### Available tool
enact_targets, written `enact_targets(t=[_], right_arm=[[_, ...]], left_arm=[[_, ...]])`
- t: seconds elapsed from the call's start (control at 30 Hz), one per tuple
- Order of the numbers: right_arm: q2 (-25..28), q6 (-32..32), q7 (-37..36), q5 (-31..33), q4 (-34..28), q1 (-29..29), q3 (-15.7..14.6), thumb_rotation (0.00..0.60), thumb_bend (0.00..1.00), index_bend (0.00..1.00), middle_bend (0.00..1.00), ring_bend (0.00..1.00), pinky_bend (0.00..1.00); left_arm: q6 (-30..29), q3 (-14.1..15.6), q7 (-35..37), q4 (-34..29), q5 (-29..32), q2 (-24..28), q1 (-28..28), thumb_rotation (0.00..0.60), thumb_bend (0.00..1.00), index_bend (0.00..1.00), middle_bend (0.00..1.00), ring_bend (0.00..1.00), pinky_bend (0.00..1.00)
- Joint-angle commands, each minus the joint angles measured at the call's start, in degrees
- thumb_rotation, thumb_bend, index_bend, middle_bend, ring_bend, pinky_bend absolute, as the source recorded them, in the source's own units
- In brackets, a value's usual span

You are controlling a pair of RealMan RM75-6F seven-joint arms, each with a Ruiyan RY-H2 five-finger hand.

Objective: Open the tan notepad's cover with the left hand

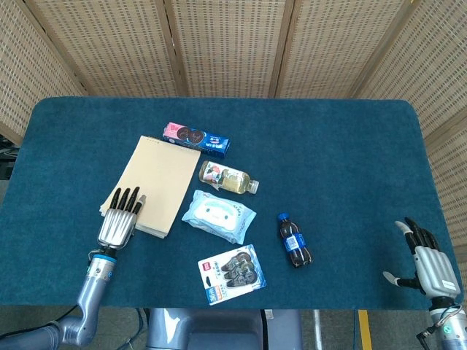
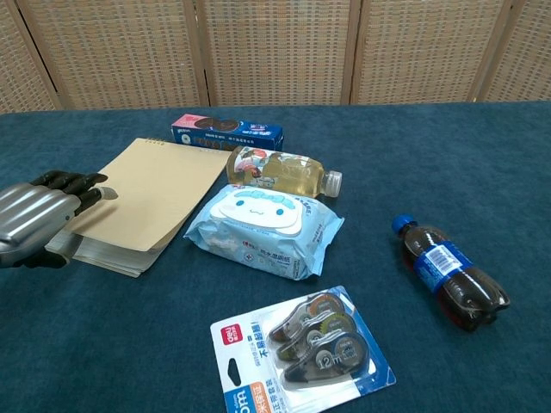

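The tan notepad (image 1: 162,175) (image 2: 159,181) lies left of centre on the blue table, its spiral edge at the far end. My left hand (image 1: 118,221) (image 2: 36,221) is at its near left corner. The fingers lie on top of the cover and the thumb sits under its edge. That corner of the cover is raised a little, and the stacked pages show beneath it in the chest view. My right hand (image 1: 426,262) hovers at the table's near right corner, fingers spread, holding nothing. It shows only in the head view.
Right of the notepad are a blue cookie box (image 1: 197,138) (image 2: 225,133), a tea bottle (image 1: 228,177) (image 2: 280,170) and a wipes pack (image 1: 217,215) (image 2: 267,219). Nearer lie a correction tape pack (image 1: 231,273) (image 2: 301,348) and a cola bottle (image 1: 293,239) (image 2: 448,275).
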State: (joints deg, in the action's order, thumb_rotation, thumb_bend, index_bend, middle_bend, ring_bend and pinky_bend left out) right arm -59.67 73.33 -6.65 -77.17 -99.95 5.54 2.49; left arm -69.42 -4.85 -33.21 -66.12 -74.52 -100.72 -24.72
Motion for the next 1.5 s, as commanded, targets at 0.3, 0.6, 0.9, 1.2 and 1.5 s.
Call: enact_targets(t=[0.3,0.6,0.9,1.2,1.5], right_arm=[[0.01,0.06,-0.10,-0.08,0.03,-0.01,0.00,0.600,0.16,0.06,0.00,0.00,0.00],[0.01,-0.01,-0.06,-0.01,0.03,0.01,0.01,0.600,0.16,0.06,0.00,0.00,0.00],[0.04,0.00,-0.15,-0.02,-0.01,0.01,0.02,0.600,0.16,0.06,0.00,0.00,0.00],[0.07,-0.01,-0.11,-0.04,-0.05,0.00,-0.02,0.600,0.16,0.06,0.00,0.00,0.00],[0.05,0.19,-0.10,-0.22,-0.01,-0.05,-0.03,0.600,0.16,0.06,0.00,0.00,0.00]], left_arm=[[0.31,-0.43,-1.45,-0.42,0.77,0.01,-0.21,0.600,0.65,0.17,0.00,0.00,0.00],[-0.35,-1.01,-1.03,0.45,0.62,-0.65,-0.42,0.600,0.65,0.20,0.00,0.00,0.00],[-2.83,-1.99,0.73,0.58,-0.73,-0.75,-0.52,0.600,0.65,0.30,0.00,0.00,0.00],[-4.60,-2.82,1.82,1.38,-1.45,-1.03,-0.59,0.600,0.65,0.47,0.00,0.00,0.00],[-5.39,-3.09,2.74,2.22,-2.00,-1.29,-0.66,0.600,0.65,0.73,0.00,0.00,0.00]])
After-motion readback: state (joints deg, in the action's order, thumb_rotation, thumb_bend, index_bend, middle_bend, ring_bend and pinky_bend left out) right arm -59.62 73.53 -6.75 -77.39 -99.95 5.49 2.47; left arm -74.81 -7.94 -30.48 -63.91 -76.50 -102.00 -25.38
